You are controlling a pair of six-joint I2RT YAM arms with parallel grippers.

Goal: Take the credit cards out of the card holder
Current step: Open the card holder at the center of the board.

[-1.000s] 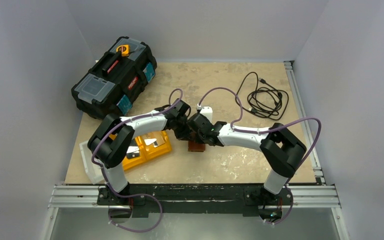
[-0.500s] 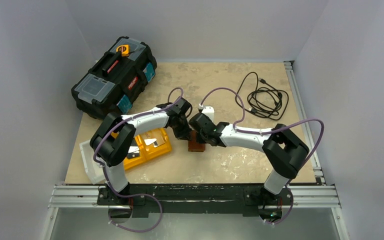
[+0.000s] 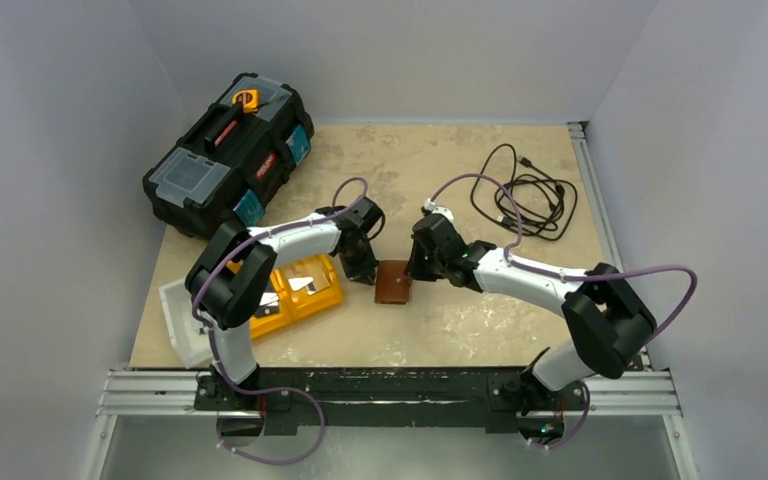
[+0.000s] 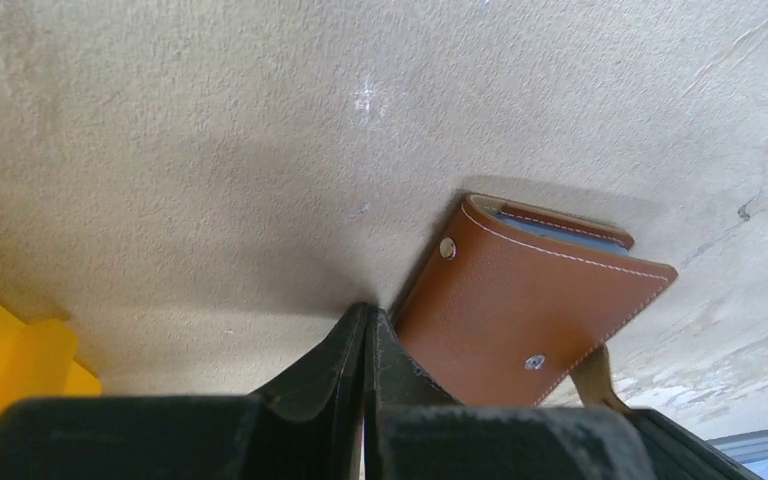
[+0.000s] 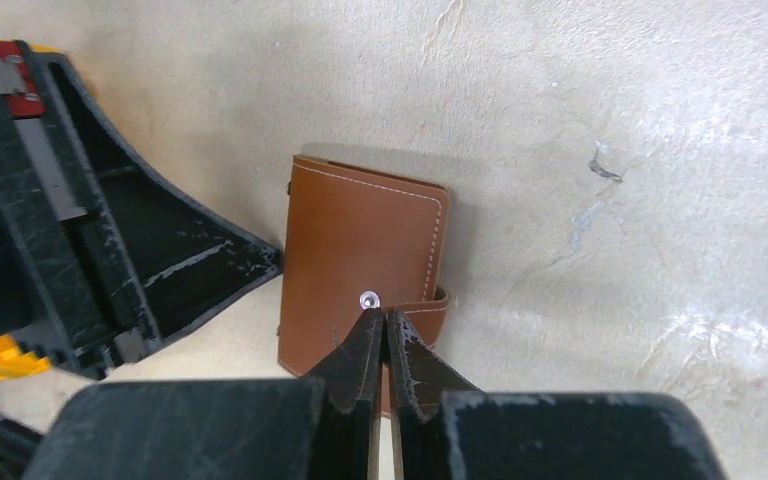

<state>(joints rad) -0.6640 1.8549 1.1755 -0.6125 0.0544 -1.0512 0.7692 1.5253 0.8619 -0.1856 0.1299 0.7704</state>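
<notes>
Right wrist view shows the card holder [image 5: 360, 250] lying flat and folded shut on the table [image 5: 610, 150], between the two grippers. Its snap [image 5: 367, 298] is undone and no cards show. The right gripper [image 5: 378, 325] has its jaws pressed together on the holder's strap, with the tips right at the snap. The left gripper [image 4: 365, 315] is pressed together on nothing, and its tips touch the holder's edge on the side of the orange tray [image 3: 305, 290]. The holder looks small and light, so a push from closed tips could make it slide away. The leather looks smooth, so the tips might slip off. The grippers are very near each other and could bump.
</notes>
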